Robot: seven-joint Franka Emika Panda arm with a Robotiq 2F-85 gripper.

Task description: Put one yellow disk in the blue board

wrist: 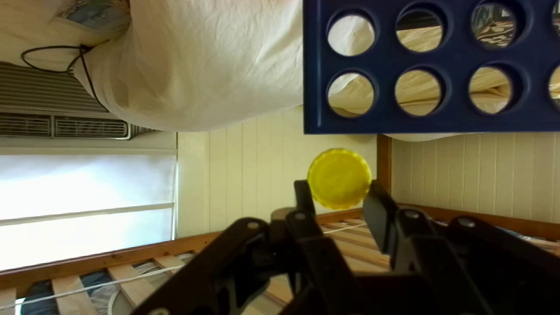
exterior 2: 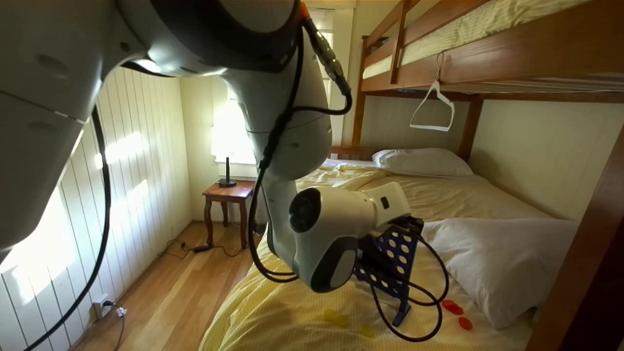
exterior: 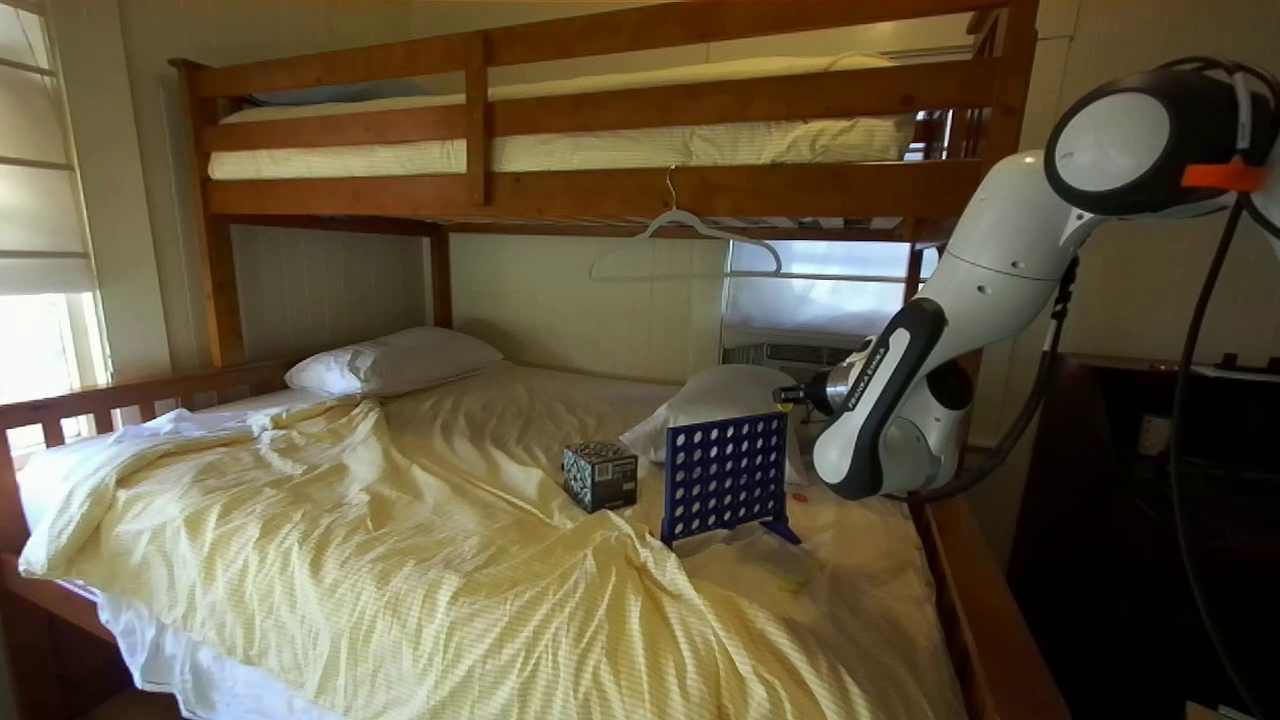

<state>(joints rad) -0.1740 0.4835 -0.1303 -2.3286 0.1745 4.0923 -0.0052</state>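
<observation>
The blue board [exterior: 672, 490] stands upright on the bed; it also shows in an exterior view [exterior 2: 411, 256], partly behind the arm. My gripper [exterior: 790, 397] is at the board's top corner on the arm's side. In the wrist view, which is upside down, my gripper [wrist: 337, 188] is shut on the edges of a yellow disk [wrist: 339, 178]. The disk's face is towards the camera. It appears just past the top edge of the board [wrist: 428, 126], roughly in line with the end column of holes. A gap shows between disk and board. All holes I can see are unfilled.
Several loose yellow disks [exterior 2: 336, 318] and red disks [exterior 2: 452, 307] lie on the bed near the board's foot. A small dark box [exterior: 600, 477] stands beyond the board. A pillow [exterior: 715, 390] lies behind it. A hanger [exterior: 690, 218] hangs from the upper bunk rail.
</observation>
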